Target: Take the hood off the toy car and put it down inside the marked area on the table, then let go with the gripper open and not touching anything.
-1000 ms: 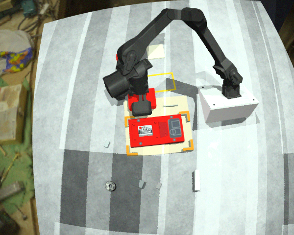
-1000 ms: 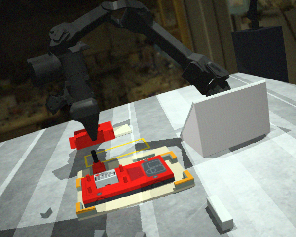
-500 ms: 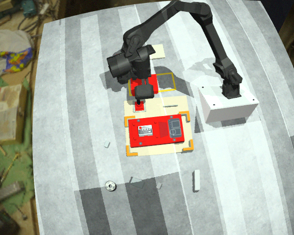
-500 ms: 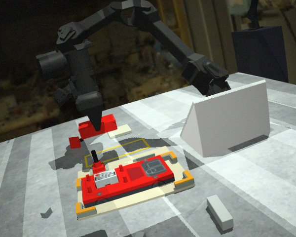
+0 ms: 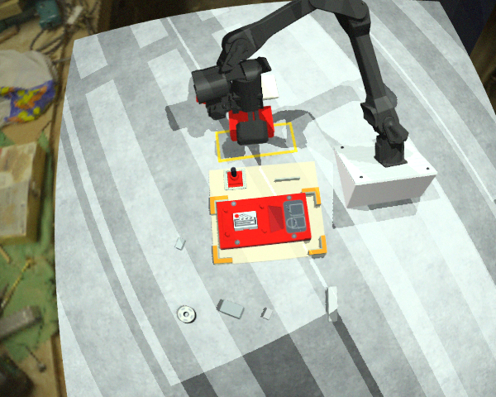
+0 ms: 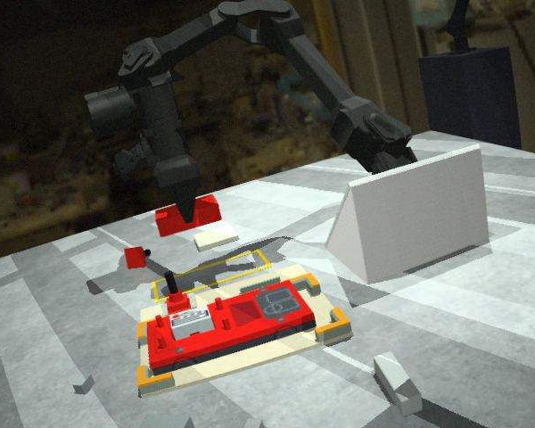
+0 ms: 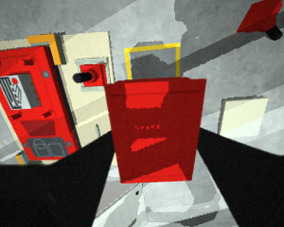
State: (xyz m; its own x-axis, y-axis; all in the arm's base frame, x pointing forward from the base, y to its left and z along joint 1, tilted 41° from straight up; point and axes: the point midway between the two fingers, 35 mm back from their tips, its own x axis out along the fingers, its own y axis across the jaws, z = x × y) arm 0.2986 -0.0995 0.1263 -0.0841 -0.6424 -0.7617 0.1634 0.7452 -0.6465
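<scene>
The red hood [image 5: 233,128] [image 6: 166,224] [image 7: 153,111] is held in the air, clear of the car. My gripper [image 5: 252,131] [image 6: 188,218] [image 7: 153,132] is shut on it, one finger on each side. The marked area, a yellow outline [image 5: 217,147] [image 6: 264,258] [image 7: 151,46], lies on the table behind the car's board. In the top view the hood overlaps its rear edge; in the wrist view the hood hides its lower part. The red toy car [image 5: 250,200] [image 6: 259,329] [image 7: 52,95] sits between orange corner brackets, its white block and pegs exposed.
A red block with a black knob [image 5: 234,178] [image 6: 177,301] [image 7: 92,76] stands on the board beside the area. Another red knobbed piece [image 6: 135,258] [image 7: 260,16] and a cream block [image 5: 269,87] [image 6: 216,237] [image 7: 242,115] lie beyond the area. The white arm base [image 5: 389,189] stands right.
</scene>
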